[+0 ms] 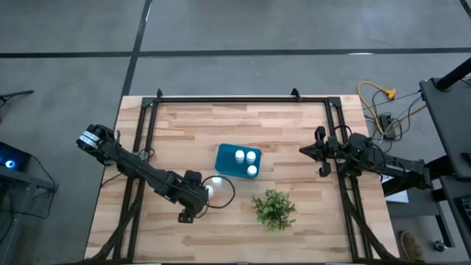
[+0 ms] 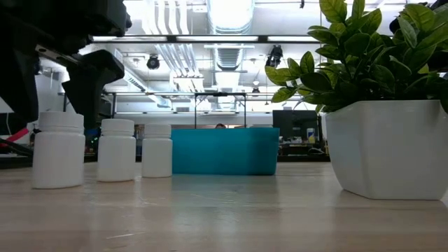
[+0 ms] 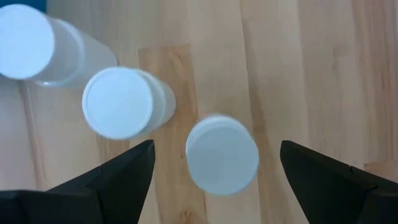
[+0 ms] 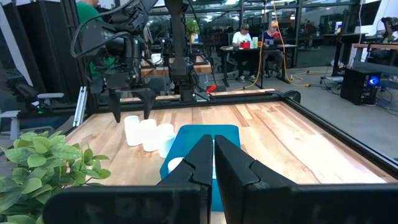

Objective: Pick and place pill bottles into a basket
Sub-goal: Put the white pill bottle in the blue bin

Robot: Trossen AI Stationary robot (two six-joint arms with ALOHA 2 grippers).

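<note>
We note the left tool (image 3: pixel 214 165) poised above the nearest of three pill bottles (image 2: pixel 117 150) standing in a row on the wooden bench (image 1: pixel 191 125), just beside the basket (image 1: pixel 228 163) on its left-arm side. Its fingers (image 3: pixel 118 174) stand wide apart, one to each side of a white cap, not touching it; nothing is held. From bench height we see the three bottles upright, close together, the row ending just beside the teal basket wall.

From above we count three more white caps inside the basket, near its far right corner. The basket sits about mid-bench.

A potted plant (image 1: pixel 274 209) in a white pot stands near the basket toward the front edge of the bench.

The right tool (image 4: pixel 213 163) waits at the right edge of the bench, well apart from the basket, fingers pressed together, empty.

People sit at desks in the room beyond.
</note>
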